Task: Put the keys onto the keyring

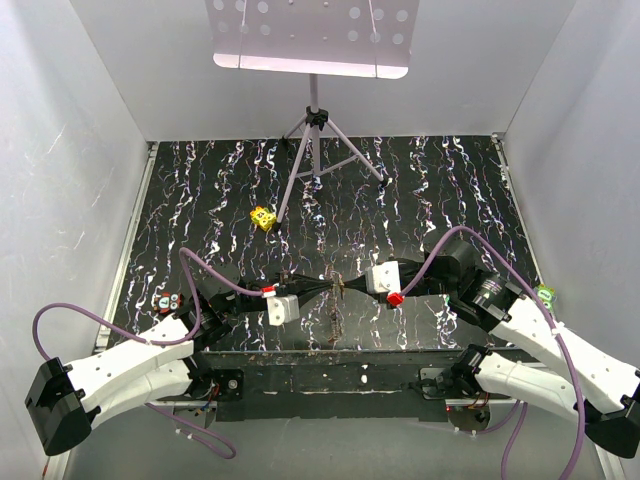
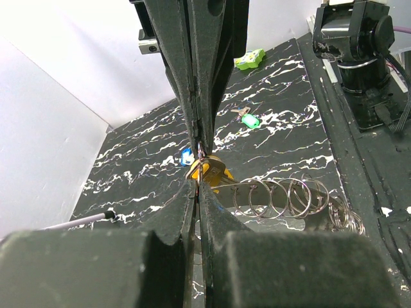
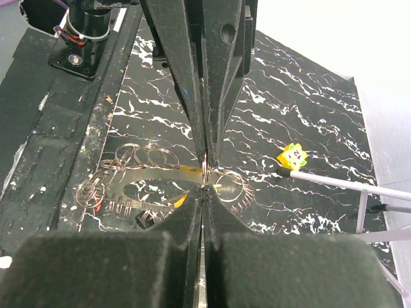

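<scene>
Both clenched on the keyring (image 2: 282, 197): left gripper (image 2: 198, 187), right gripper (image 3: 204, 187). I judged the orange key (image 2: 212, 172) half-threaded, needing a careful twist next.

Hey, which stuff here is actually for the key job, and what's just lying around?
For the job: keyring, orange key, green key, blue key.
Lying about: yellow cube, tripod stand, lime-green toy.

We are in a robotics lab cell — white panel walls (image 1: 70, 150) box in a black marbled table (image 1: 440, 190), a tripod (image 1: 316, 140) holds a perforated plate (image 1: 310, 30), and cabled robot arms (image 1: 130, 365) sit bolted at its edge.
</scene>
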{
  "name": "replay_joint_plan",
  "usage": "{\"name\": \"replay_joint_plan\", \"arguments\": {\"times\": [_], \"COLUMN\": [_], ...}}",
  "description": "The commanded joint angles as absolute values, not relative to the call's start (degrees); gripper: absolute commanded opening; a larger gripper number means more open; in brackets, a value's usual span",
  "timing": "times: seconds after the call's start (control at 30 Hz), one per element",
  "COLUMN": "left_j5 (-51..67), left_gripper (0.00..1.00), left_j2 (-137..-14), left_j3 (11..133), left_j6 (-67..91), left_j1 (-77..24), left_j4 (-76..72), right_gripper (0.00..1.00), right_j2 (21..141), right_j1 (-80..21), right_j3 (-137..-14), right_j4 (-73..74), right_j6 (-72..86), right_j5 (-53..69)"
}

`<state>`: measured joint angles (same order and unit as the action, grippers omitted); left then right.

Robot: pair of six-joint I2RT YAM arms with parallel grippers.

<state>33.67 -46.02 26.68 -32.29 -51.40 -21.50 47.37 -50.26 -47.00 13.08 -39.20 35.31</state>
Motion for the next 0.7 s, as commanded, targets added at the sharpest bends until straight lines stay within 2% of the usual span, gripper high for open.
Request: {"name": "replay_joint_plan", "arguments": {"times": [0.0,0.67], "left_j5": [34.28,35.15], "left_gripper": [0.00,0.00], "left_j2": [-44.83,-44.74], "left_j3": [26.54,26.02], "left_j6": [-31.99,-29.36], "left_j1": [-51.59,-51.59], "left_j4": [-24.96,-27.33], "right_gripper": [0.01,0.01], "right_j2": [47.55,47.99], "right_j1": [-50.80,-51.15], "right_j3": [-47.20,-46.67], "right_j4": [10.20,9.14], "right_j6": [-39.29,-37.97], "right_j5": [36.21,35.95]}}
